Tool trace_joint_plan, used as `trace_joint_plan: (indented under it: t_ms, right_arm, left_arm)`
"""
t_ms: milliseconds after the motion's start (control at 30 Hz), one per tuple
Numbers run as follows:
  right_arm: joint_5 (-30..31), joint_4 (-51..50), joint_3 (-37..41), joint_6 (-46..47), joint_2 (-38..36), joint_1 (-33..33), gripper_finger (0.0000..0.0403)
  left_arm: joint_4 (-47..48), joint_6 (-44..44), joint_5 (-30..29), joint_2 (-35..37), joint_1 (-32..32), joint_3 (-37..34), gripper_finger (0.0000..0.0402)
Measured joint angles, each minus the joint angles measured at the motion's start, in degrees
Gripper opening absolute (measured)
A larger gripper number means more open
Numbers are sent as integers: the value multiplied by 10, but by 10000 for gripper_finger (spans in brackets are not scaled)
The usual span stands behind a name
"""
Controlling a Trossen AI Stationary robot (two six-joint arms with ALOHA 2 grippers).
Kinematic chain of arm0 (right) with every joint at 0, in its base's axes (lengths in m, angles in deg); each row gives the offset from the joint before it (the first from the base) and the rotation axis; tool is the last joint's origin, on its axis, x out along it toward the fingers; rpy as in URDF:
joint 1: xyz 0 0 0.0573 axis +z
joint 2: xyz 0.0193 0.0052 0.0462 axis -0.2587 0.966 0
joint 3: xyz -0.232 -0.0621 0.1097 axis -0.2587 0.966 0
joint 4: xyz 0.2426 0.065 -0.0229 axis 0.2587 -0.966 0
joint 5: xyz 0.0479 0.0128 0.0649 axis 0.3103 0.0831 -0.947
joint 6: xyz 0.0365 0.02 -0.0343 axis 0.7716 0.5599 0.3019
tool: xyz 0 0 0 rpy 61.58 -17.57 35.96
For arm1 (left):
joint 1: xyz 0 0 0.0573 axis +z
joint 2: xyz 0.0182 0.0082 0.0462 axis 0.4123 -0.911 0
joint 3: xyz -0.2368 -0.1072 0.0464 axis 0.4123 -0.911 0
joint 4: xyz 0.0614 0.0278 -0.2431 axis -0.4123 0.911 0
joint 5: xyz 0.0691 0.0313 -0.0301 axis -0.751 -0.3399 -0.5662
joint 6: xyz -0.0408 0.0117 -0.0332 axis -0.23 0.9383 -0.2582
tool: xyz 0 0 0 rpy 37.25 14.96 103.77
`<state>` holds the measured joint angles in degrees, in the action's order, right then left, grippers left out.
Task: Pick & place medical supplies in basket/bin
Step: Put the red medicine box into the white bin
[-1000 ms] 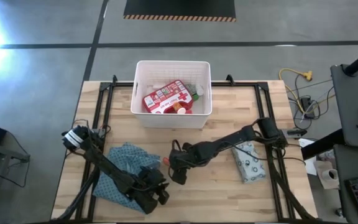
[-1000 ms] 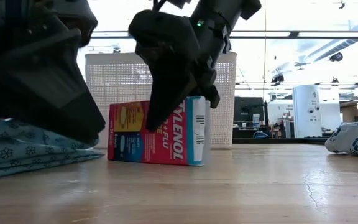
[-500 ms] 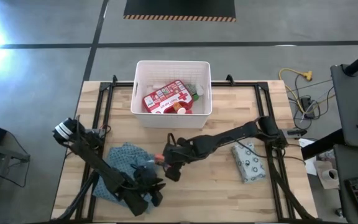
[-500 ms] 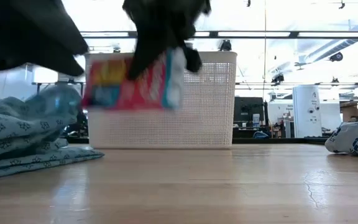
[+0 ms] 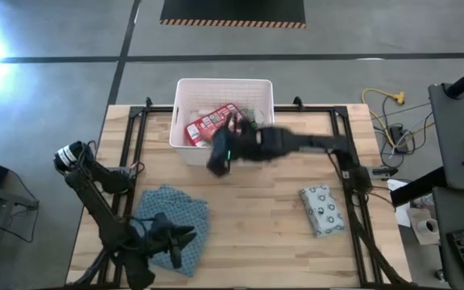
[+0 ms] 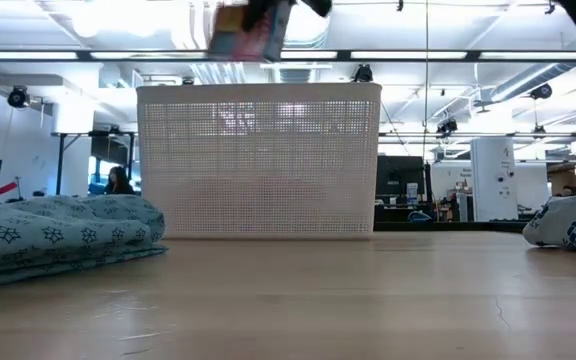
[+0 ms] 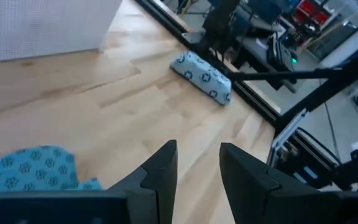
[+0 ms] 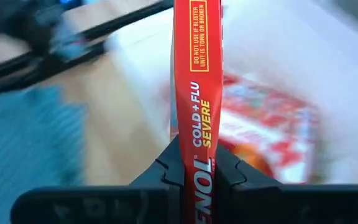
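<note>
My right gripper (image 5: 218, 159) is shut on the small red-blue-white box (image 6: 248, 25), raised in the air by the near wall of the white bin (image 5: 224, 81). In the low view the box shows higher than the bin's rim. The red-and-white first aid case (image 5: 213, 126) lies inside the bin with other small supplies. The pale dotted soft pack (image 5: 322, 209) lies flat on the table at the right. My left gripper (image 7: 197, 168) is open, with nothing between its fingers, above the blue-green cloth (image 5: 167, 219) near the front left. My right gripper pinches the box's two broad faces between its two fingers (image 8: 226, 167). The box's narrow red side (image 8: 197, 146) faces the wrist camera. The fingers come from the table's right side, slanting down. The box is lifted clear of the table and stands out past the fingertips.
The blue-green patterned cloth (image 6: 58, 225) lies bunched on the table's near left part. Black rails (image 5: 139, 129) run along the table's left and right sides. Bare wood lies between the cloth, the bin and the soft pack (image 7: 201, 77).
My right gripper has lifted the box, which stood on the table, and carried it up and toward the far edge, to the bin. My left gripper has risen off the cloth and drawn back toward the table's left near corner.
</note>
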<state>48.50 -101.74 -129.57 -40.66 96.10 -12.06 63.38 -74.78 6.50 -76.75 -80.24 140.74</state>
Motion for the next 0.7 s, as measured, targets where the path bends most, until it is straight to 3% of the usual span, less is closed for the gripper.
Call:
trace_joint_plan:
  t_ms: [200, 467, 600, 700]
  right_arm:
    - [-66, -22, 15, -9, -33, -128, 22]
    - [-283, -15, 50, -85, -26, -248, 26]
    - [-381, 9, 99, -90, -15, -286, 69]
    - [-390, 19, 127, -120, -17, -290, 128]
  left_arm:
    - [1, -9, -26, 0, 11, 0, 102]
    - [0, -56, -45, 1, 81, 0, 102]
    - [-12, -66, -37, 1, 136, 0, 102]
    - [-37, -53, -23, 1, 170, 0, 102]
